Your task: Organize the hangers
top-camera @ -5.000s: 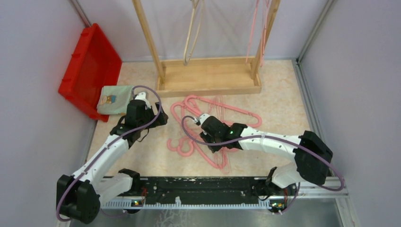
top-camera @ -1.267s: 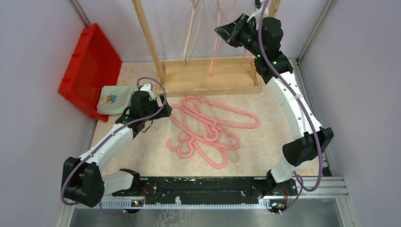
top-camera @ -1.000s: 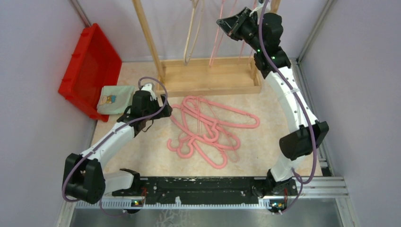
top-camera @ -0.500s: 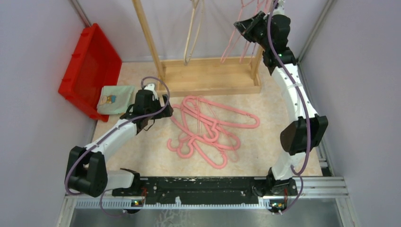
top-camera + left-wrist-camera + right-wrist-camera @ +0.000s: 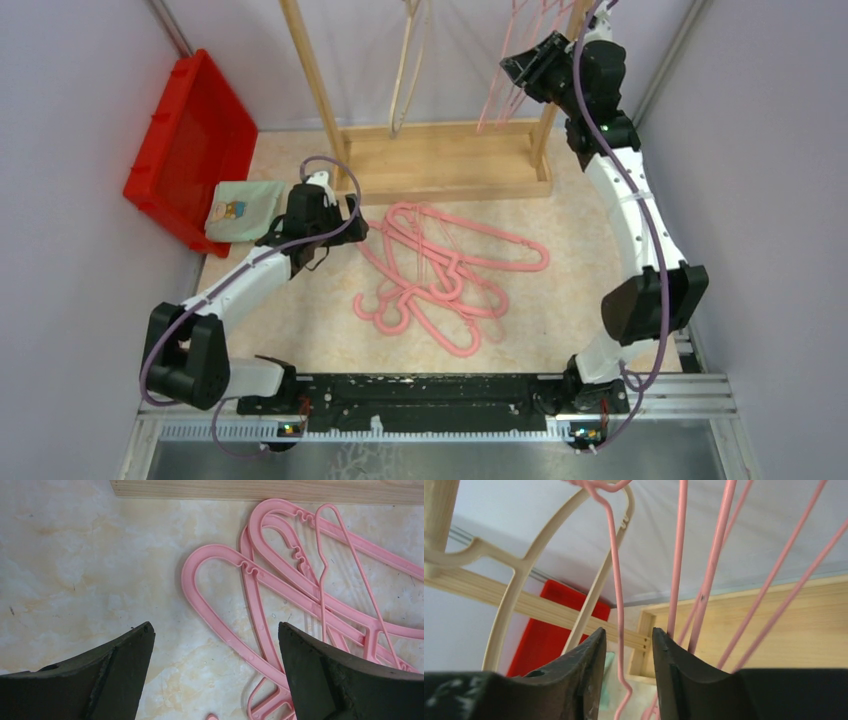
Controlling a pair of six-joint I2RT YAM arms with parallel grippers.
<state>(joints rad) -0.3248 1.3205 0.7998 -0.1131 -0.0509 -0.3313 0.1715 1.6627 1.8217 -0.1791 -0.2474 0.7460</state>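
— The right gripper (image 5: 517, 68) has climbed from the heaped hangers (image 5: 440, 270) to the rack (image 5: 440, 165), a thin hanger (image 5: 616, 580) between its jaws.
— Clamped?
— No. The left gripper (image 5: 215, 630) gapes over that heap before the rack; few hung.

Between your left gripper's (image 5: 215, 629) spread jaws the floor (image 5: 75, 565) is bare leftward; pink hangers (image 5: 216, 550) crowd the right finger, with the wooden base (image 5: 250, 487) just ahead. One thin pink hanger (image 5: 616, 595) runs through your right gripper's (image 5: 627, 632) narrow gap, with pink wires (image 5: 709, 570) right and a beige hanger (image 5: 524, 557) left.

Marbled table (image 5: 300, 330) under pink hangers (image 5: 437, 285), wooden rack base (image 5: 440, 165)
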